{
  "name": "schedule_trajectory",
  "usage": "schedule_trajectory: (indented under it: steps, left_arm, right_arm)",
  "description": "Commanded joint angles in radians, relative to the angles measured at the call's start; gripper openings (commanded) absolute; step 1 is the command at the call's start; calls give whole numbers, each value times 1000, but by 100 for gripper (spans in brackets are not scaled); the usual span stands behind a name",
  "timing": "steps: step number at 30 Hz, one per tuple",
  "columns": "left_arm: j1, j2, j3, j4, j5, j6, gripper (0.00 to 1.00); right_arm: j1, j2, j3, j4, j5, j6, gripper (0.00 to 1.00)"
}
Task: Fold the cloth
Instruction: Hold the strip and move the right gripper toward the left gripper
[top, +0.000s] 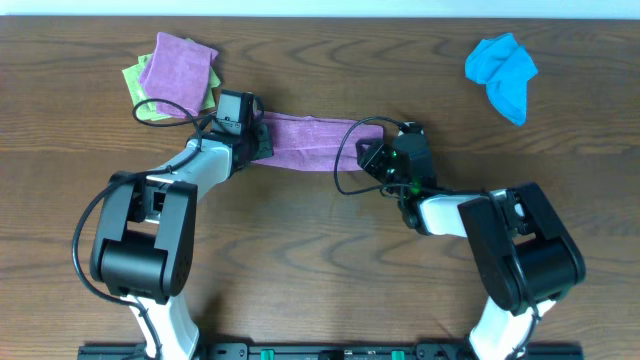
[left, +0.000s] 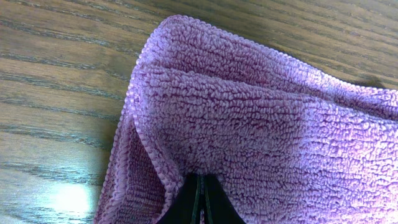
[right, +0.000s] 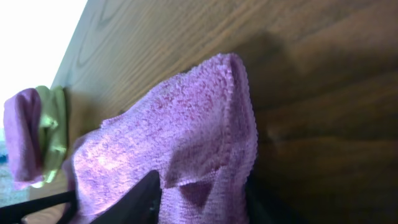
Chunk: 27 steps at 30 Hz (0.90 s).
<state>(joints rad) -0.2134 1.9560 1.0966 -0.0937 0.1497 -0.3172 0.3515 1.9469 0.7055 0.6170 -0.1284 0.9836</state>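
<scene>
The cloth (top: 310, 142) is lilac and fuzzy, and lies as a long folded strip across the middle of the table between both arms. My left gripper (top: 262, 140) holds its left end. In the left wrist view that gripper (left: 200, 199) is shut, with the cloth (left: 249, 124) pinched at the tips. My right gripper (top: 375, 152) is at the strip's right end. In the right wrist view the gripper (right: 202, 186) has its jaws apart on either side of a loose fold of the cloth (right: 186, 124). One dark finger (right: 140, 196) touches the fold without squeezing it.
A second lilac cloth (top: 180, 65) lies folded on a lime-green cloth (top: 135, 85) at the back left, also seen in the right wrist view (right: 22, 137). A bright blue cloth (top: 503, 70) is crumpled at the back right. The table is brown wood (top: 320, 260).
</scene>
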Motion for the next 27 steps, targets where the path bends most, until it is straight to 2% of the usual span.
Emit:
schedule_trajectory:
  steps: [1, 7, 17, 27]
  left_arm:
    - [-11, 27, -15, -41, -3, -4, 6]
    - [-11, 26, -14, -57, -3, -4, 6]
    - [-11, 11, -13, -69, 8, -5, 6]
    - [-11, -4, 8, -78, 23, -5, 6]
  right_arm:
    - [3, 90, -53, -45, 76, -61, 29]
    - [2, 87, -53, -11, 70, -147, 2]
    - [0, -68, -52, -29, 55, -359, 2]
    - [14, -179, -51, -113, 34, -426, 1]
